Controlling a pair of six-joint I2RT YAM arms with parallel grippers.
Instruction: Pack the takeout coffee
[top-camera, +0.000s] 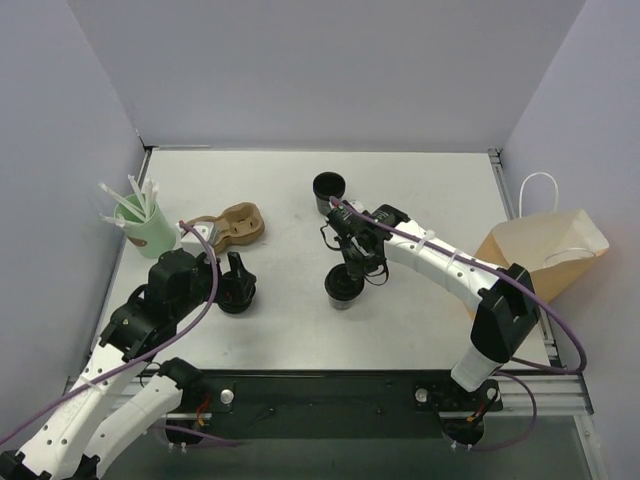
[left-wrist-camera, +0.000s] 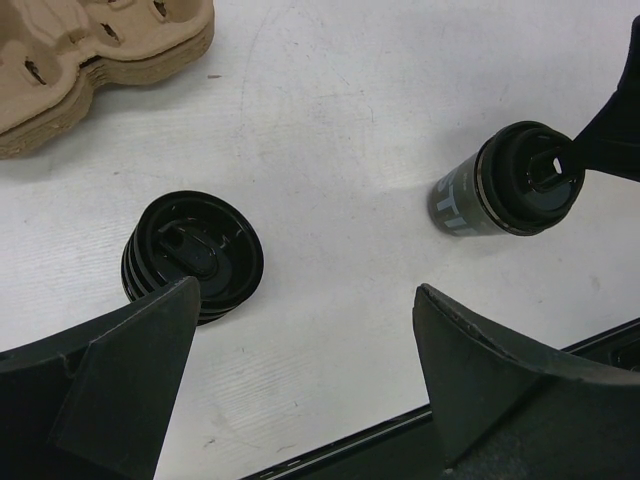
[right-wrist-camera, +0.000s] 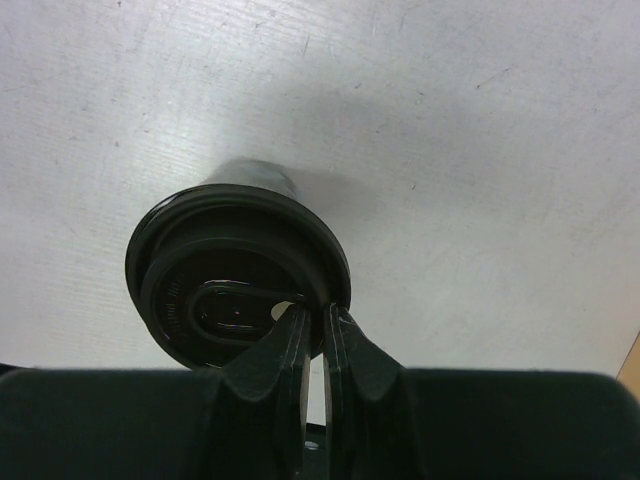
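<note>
The takeout coffee (top-camera: 343, 288), a small black cup with a black lid, stands upright mid-table. It also shows in the left wrist view (left-wrist-camera: 510, 180) and the right wrist view (right-wrist-camera: 235, 280). My right gripper (top-camera: 352, 268) (right-wrist-camera: 320, 315) is shut, pinching the near rim of the cup's lid, one finger inside the raised edge and one outside. My left gripper (top-camera: 237, 272) (left-wrist-camera: 305, 290) is open and empty, well above the table beside the squat ribbed stack of black lids (top-camera: 237, 297) (left-wrist-camera: 195, 255). The brown paper bag (top-camera: 545, 250) stands at the right edge.
An open lidless black cup (top-camera: 328, 187) stands behind the right gripper. A mint-green cup of white straws (top-camera: 145, 228) is at the far left. Brown cardboard cup carriers (top-camera: 232, 225) (left-wrist-camera: 90, 50) lie beside it. The table's front edge is just below the left fingers.
</note>
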